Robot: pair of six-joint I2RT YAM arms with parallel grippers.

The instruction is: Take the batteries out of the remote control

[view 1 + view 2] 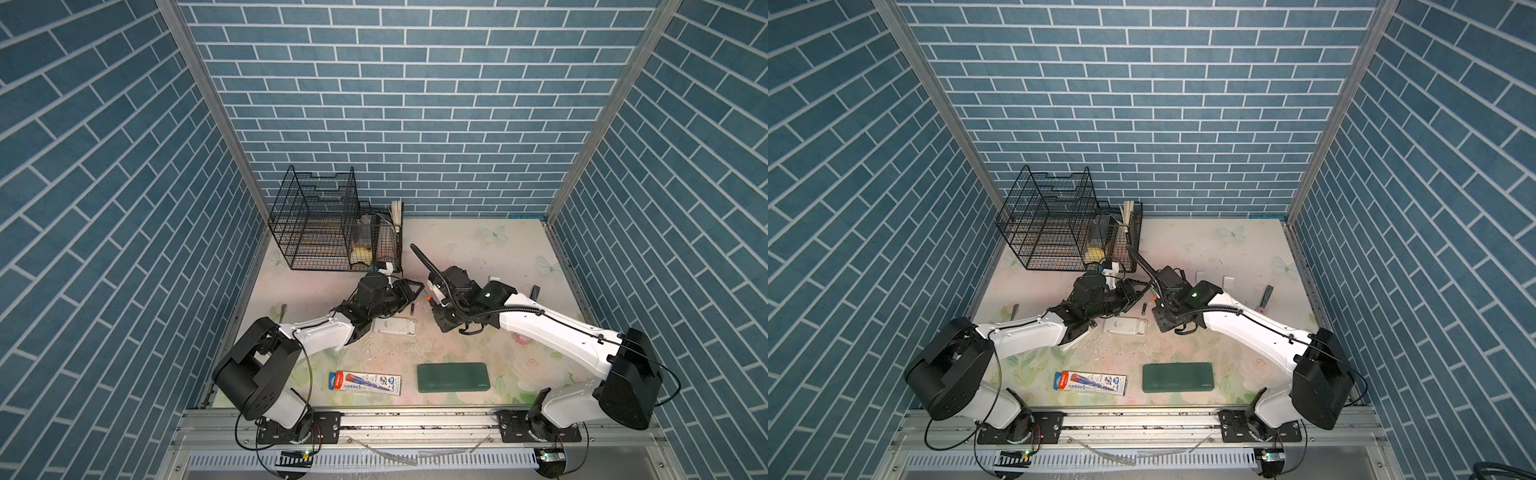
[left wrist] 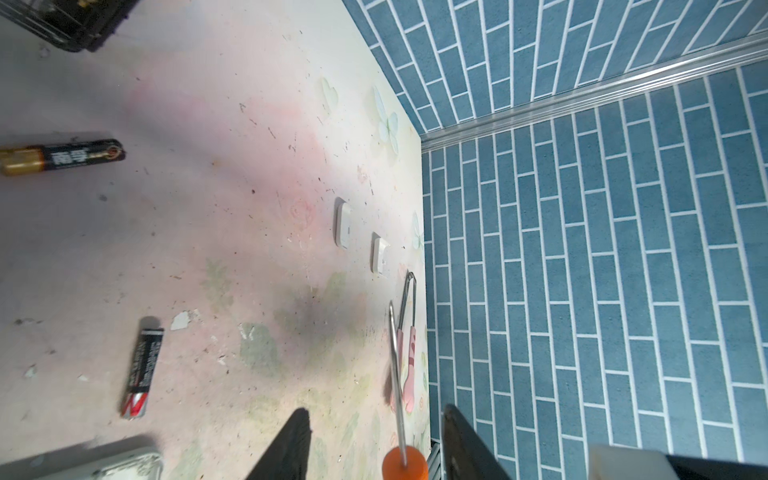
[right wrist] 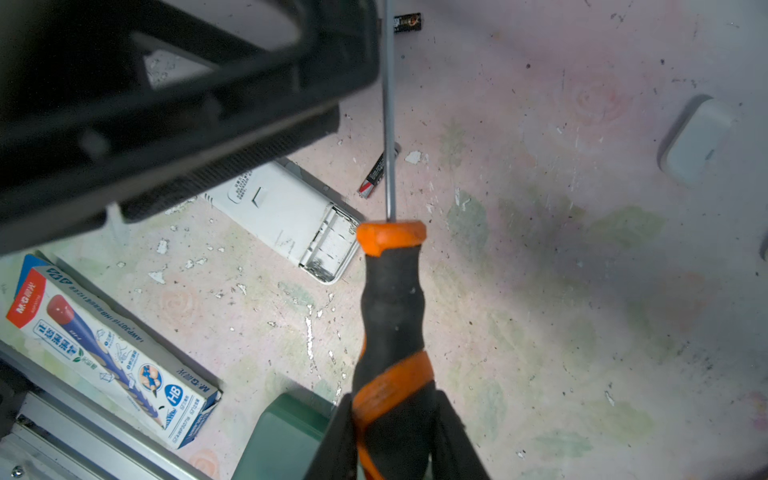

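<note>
The right gripper [image 3: 395, 440] was clamped on the black-and-orange handle of the screwdriver [image 3: 392, 291], its jaws pressed against either side of the grip. The steel shaft ran forward from the handle, above the table surface [image 3: 582, 291]; its tip passed out of the right wrist view beside the left arm's black housing, so what it touched could not be told.

The left gripper [image 2: 374, 440] stood with its jaws apart and nothing between them; the screwdriver's orange collar and shaft appeared in the gap, seemingly beyond it rather than gripped.

Two batteries lay loose on the table, well apart from each other: one battery [image 2: 62, 156] with its gold end showing, and a second battery [image 2: 142, 368] near the remote control [image 3: 286, 220]. The remote control lay face down, its battery bay open at one end and empty as far as the right wrist view showed.

Elsewhere on the table lay a pencil box [image 1: 365, 383], a dark green case [image 1: 454, 377], two small white pieces [image 2: 343, 224] and a pink-handled tool [image 2: 409, 340]. A black wire rack [image 1: 320, 224] stood at the back left corner. The worn, flower-printed surface carried scratches and flaked white chips. Blue brick-patterned walls [image 1: 415, 104] enclosed the cell on three sides.
</note>
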